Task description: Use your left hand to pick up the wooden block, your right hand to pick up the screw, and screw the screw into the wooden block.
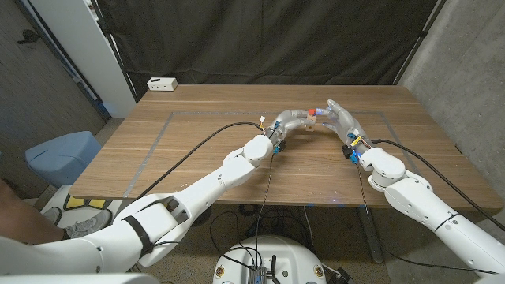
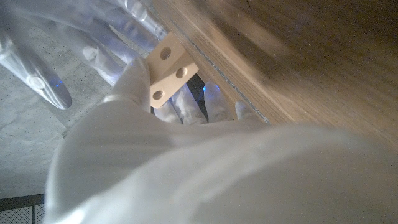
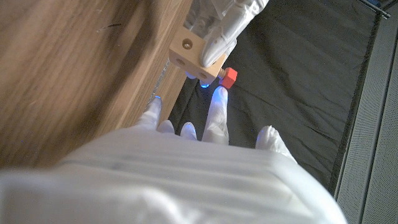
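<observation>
The left hand [image 1: 293, 121] is grasping the pale holed wooden block [image 3: 191, 55] at upper centre, while the released right hand [image 1: 341, 118] is fingering the red-headed screw [image 3: 227, 77] seated in its side.

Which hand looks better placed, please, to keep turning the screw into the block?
Right, probably. The right hand has its fingers reaching the red screw, which sits in the block. The left hand grips that block, so it is occupied.

Wooden table [image 1: 197, 150] bears a white box [image 1: 162, 84] at its far-left corner
</observation>
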`<state>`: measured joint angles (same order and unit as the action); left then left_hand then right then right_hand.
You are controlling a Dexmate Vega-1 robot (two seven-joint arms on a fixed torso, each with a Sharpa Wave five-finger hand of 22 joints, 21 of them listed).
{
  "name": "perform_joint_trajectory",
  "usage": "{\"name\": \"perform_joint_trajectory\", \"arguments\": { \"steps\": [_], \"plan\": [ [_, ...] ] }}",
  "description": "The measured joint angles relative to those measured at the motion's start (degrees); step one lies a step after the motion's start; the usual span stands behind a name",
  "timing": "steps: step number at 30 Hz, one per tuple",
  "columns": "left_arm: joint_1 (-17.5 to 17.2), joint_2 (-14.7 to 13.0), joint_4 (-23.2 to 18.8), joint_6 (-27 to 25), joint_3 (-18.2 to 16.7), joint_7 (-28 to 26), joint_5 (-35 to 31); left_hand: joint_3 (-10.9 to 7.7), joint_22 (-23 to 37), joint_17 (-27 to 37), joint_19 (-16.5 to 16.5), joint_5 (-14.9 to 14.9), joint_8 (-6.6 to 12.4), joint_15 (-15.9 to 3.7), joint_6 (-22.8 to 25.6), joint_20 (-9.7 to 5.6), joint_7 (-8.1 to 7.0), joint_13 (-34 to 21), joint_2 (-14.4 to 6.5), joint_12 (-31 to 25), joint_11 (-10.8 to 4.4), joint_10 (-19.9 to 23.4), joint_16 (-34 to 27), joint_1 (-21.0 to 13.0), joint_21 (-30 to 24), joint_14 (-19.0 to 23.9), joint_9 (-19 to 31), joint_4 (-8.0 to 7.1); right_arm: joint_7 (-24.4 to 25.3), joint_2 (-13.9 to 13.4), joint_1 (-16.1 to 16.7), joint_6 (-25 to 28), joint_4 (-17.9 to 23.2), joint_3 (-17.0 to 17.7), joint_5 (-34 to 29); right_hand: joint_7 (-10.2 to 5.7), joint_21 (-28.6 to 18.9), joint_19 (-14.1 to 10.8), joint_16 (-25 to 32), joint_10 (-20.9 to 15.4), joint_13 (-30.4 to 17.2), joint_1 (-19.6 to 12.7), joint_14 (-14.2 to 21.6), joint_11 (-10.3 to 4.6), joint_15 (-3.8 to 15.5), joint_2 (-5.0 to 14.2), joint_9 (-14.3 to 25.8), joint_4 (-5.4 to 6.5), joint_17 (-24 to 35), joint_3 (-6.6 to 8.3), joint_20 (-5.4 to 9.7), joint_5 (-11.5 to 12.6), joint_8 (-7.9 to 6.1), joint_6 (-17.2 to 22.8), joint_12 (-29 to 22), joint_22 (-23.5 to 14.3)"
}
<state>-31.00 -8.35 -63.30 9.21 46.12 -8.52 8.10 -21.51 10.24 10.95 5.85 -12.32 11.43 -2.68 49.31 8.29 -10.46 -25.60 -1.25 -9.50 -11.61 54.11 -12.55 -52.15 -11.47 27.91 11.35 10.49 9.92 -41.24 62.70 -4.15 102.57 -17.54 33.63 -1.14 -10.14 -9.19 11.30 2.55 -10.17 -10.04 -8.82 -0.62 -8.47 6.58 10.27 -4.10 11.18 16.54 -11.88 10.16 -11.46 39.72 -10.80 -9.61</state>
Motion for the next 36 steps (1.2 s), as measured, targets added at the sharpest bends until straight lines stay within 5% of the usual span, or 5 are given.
{"name": "perform_joint_trajectory", "arguments": {
  "steps": [36],
  "plan": [
    [0.15, 0.06, 0.24, -0.08, 0.09, 0.44, 0.17, 0.00, 0.00, 0.00, 0.00, 0.17, 0.03, 0.00, 0.00, 0.00, 0.00, 0.00, 0.00, 0.00, -0.01, 0.00, 0.00, 0.00, 0.00, 0.00, -0.01, 0.00, -0.48, -0.58, 0.44, -0.21, 0.64, 0.15, 0.17, 0.42, -0.27, -0.44, 0.44, -3.99, 0.00, -0.01, 2.18, -2.14, 1.09, 0.00, 0.01, -0.56, -0.26, 1.03, 0.00, 0.00, -0.65, 6.15, -0.45, 0.00]
  ]
}}
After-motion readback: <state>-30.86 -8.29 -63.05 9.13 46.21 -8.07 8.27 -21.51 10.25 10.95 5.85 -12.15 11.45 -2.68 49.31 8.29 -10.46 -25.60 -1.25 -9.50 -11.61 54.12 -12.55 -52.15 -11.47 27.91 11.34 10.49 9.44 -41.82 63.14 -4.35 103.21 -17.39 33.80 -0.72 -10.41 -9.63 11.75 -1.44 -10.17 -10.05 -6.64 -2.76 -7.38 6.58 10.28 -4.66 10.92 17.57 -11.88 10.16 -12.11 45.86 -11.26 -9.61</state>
